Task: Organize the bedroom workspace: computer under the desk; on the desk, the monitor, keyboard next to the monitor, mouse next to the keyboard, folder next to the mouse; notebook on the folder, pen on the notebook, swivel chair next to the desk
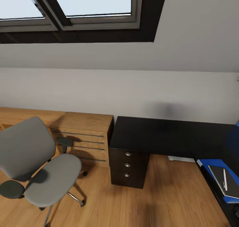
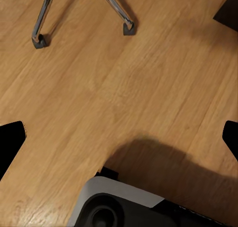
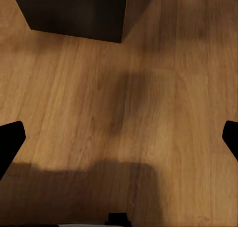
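Observation:
The grey swivel chair (image 1: 39,167) stands on the wooden floor at the left, seat bare, a little apart from the black desk (image 1: 149,134). At the desk's right end lies the blue folder (image 1: 209,163), carrying the dark-rimmed notebook (image 1: 217,174) with the white pen (image 1: 225,180) on top. My left gripper (image 2: 119,142) hangs open over the floor near the chair's metal legs (image 2: 119,11). Over bare floor, my right gripper (image 3: 119,140) is open beside the desk's drawer unit (image 3: 74,13). Monitor, keyboard and mouse are out of view.
Light wooden low cabinets (image 1: 83,134) run along the wall left of the desk's drawer unit (image 1: 127,167). The white computer (image 1: 181,159), partly in view, is on the floor under the desk. A skylight window (image 1: 93,8) sits above. Part of my base (image 2: 114,202) shows.

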Robot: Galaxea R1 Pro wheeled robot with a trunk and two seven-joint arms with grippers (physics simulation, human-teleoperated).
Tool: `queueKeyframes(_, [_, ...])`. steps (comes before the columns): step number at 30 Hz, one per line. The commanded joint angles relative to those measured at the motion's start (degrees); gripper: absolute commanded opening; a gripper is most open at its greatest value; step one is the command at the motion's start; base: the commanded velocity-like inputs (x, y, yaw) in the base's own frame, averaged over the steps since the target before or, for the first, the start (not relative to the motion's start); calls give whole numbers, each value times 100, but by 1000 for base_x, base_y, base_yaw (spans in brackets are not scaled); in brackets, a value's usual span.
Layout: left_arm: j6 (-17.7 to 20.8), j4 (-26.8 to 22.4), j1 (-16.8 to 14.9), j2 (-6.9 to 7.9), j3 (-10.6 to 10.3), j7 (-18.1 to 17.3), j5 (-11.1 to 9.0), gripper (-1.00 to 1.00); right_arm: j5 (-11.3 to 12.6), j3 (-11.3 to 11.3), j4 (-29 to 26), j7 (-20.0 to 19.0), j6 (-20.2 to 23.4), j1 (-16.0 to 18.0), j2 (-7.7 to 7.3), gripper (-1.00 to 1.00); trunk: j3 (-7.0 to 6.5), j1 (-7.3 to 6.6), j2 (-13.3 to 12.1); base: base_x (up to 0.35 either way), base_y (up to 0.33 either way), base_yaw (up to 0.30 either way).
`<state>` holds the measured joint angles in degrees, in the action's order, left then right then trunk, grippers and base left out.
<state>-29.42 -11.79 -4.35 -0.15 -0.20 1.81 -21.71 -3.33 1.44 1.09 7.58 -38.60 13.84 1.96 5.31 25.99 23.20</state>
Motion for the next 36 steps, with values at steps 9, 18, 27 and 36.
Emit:
queueKeyframes(9, [-116,59,-5,-14,-13,14,13,100,-36,17,14,44,-3,5,11,100,-34,1,12,-292,0,72])
queueKeyframes(18, [-121,71,-5,-20,-17,21,18,100,-36,20,12,34,1,5,13,100,-38,1,12,-329,0,75])
queueKeyframes(27, [-117,72,-5,-20,-15,20,18,100,-36,22,12,39,7,5,23,100,-27,1,12,-133,0,247])
queueKeyframes(36, [-97,72,-5,-30,-18,15,16,100,-36,23,13,42,19,5,32,100,-3,1,12,-6,0,269])
